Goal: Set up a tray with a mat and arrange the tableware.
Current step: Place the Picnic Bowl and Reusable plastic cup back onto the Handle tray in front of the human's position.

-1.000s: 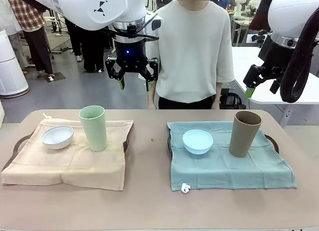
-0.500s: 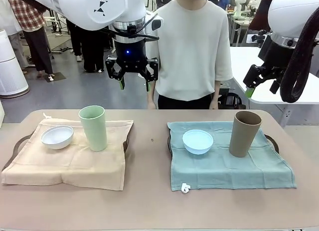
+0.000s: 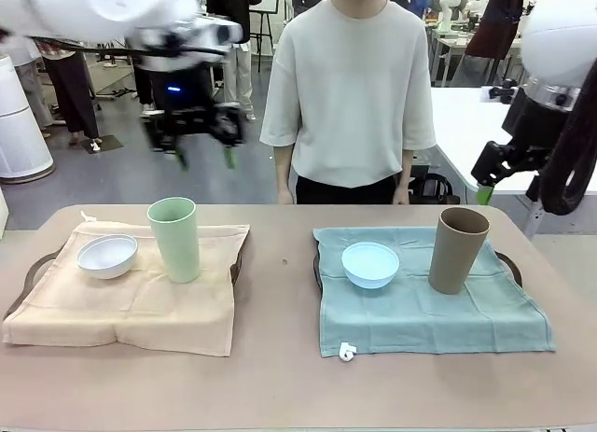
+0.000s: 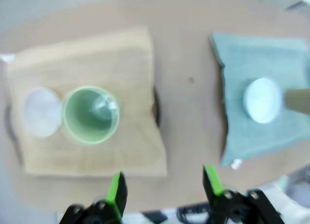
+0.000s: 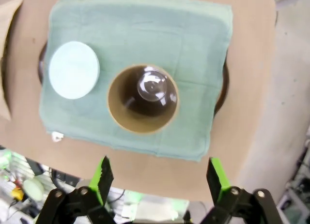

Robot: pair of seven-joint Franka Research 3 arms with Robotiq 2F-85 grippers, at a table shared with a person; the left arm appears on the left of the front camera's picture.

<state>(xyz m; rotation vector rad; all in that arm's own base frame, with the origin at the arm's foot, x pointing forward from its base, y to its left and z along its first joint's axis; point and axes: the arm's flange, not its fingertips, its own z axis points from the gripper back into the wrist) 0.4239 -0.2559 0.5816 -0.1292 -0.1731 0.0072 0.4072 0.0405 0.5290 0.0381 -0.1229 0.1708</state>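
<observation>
Two settings look complete: on the left, the white bowl and green cup sit on the beige mat; on the right, the blue bowl and brown cup sit on the teal mat. The left gripper and right gripper hang high above them, fingers spread and empty, probably because nothing is left to place.

left claw motion-blurred, trays mostly hidden under mats, tan-brown cup cut off at edge
</observation>
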